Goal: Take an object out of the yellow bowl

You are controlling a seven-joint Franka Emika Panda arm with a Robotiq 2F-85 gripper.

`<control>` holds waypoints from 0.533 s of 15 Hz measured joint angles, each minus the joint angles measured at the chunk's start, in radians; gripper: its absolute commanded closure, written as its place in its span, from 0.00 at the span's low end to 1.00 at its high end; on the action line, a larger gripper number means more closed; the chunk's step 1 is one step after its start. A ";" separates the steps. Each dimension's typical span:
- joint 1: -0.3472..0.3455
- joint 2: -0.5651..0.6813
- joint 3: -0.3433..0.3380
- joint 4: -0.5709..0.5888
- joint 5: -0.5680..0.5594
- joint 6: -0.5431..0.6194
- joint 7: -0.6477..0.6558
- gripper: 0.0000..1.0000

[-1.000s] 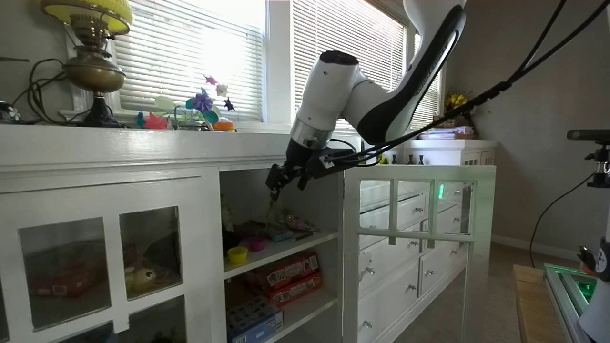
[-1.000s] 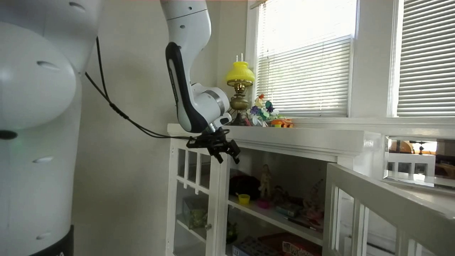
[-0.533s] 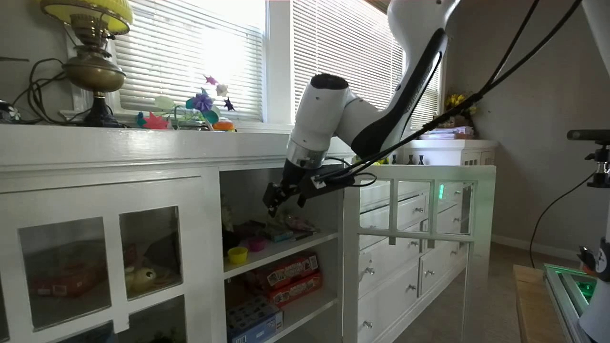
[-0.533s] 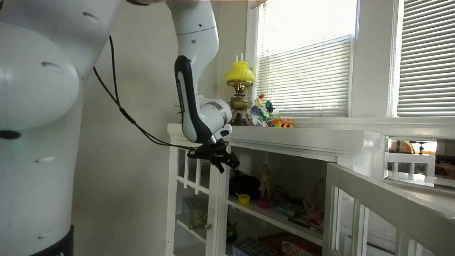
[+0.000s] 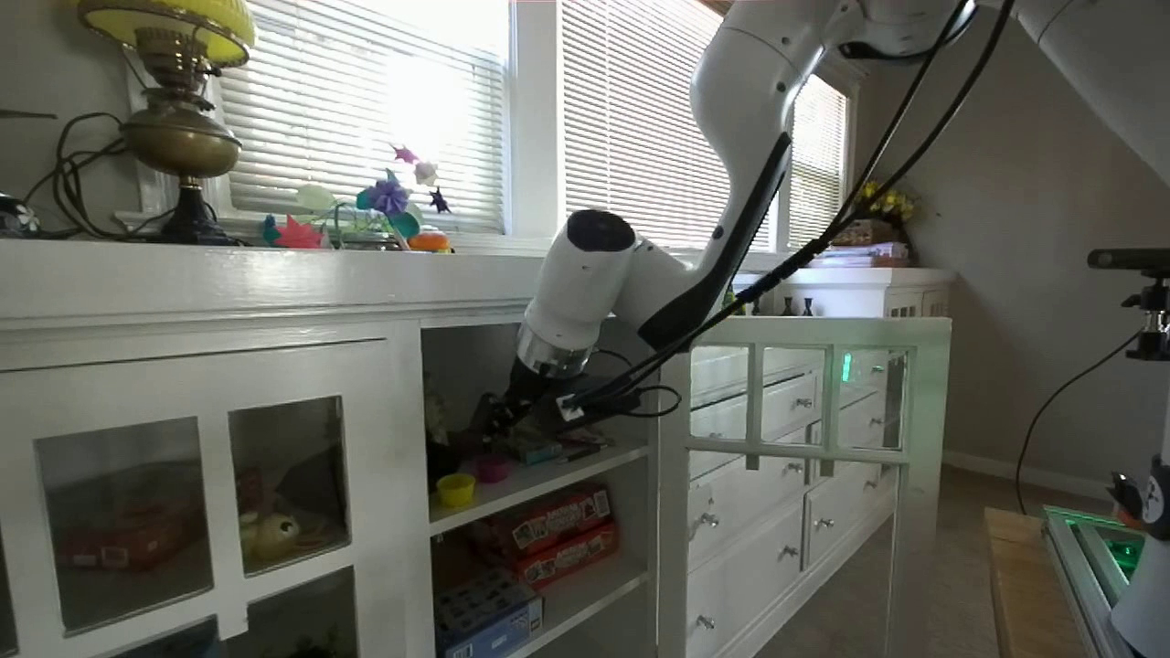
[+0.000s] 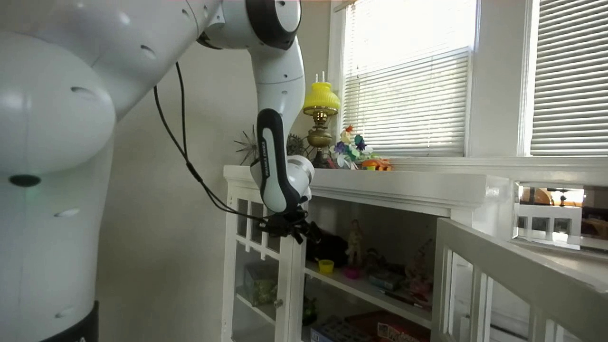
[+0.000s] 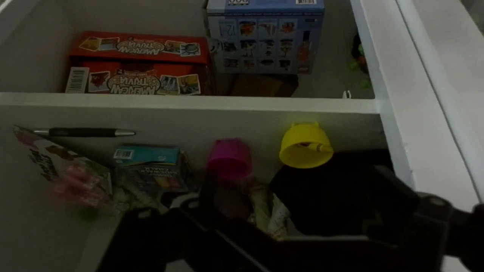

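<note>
Yellow bowl (image 7: 304, 135) with perhaps a crayon (image 7: 319, 147) inside, pink bowl (image 7: 229, 152) near it, black claw (image 7: 294, 180) wide

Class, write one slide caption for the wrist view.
Open tool facing a shelf holding a pen, a pink bowl and a yellow bowl with a small object inside.

3 views, 1 shelf (image 5: 539, 487)

In an exterior view the cabinet (image 5: 402, 439) is seen obliquely, about level with its top, from the end with the closed door (image 5: 222, 512); the open door (image 5: 795, 450) lies farther off. In an exterior view from the opposite end, the arm (image 6: 133, 57) fills the left edge, close, and the open door is near. Both exterior views share the lamp (image 5: 183, 142), the window (image 5: 366, 119) and the shelf. The wrist view, nearest, looks down at the shelf, upside down; the yellow bowl (image 7: 304, 134) shows in all 3.
</note>
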 measured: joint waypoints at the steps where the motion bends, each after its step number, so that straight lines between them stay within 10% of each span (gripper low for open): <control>1: 0.007 0.030 0.000 0.024 -0.023 -0.007 0.016 0.00; 8: 0.033 0.191 0.000 0.193 -0.195 -0.032 0.121 0.00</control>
